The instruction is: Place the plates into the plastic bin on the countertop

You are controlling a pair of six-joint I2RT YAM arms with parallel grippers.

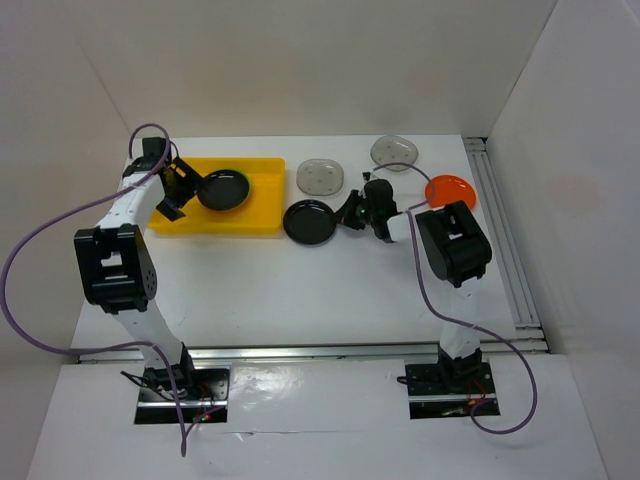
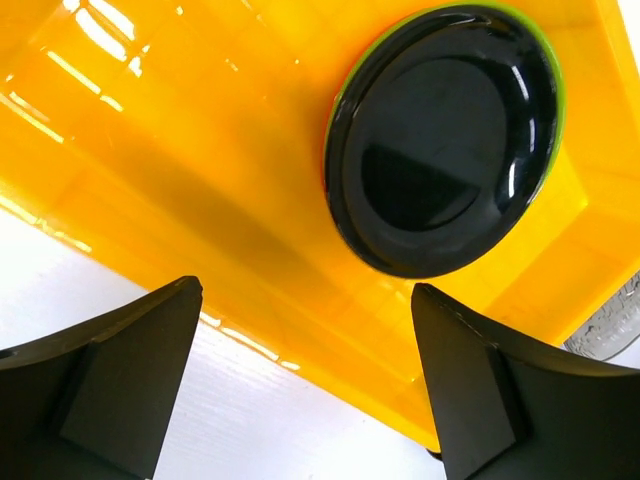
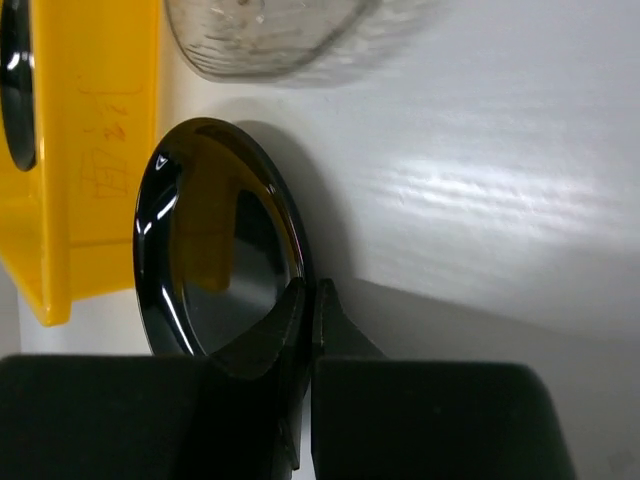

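Writing: faint scratched marks on the outer wall of the yellow bin (image 3: pixel 100 150), not legible. The bin stood at the far left of the counter (image 1: pixel 300 290) and held a black plate (image 1: pixel 222 189) stacked on a lime green plate (image 2: pixel 555 75), of which only a rim sliver showed. Left gripper (image 1: pixel 178 192) hung over the bin's left end, fingers spread, holding nothing. Second black plate (image 1: pixel 308 222) sat just right of the bin, its right rim pinched by the right gripper (image 1: pixel 352 212); whether it lay flat could not be told. Near grey plate (image 1: pixel 321 177) and far grey plate (image 1: pixel 395 152) lay behind it. Orange plate (image 1: pixel 450 190) was partly hidden by the right arm. Bare counter lay in front of the bin; a metal rail (image 1: pixel 505 240) lined the right edge.
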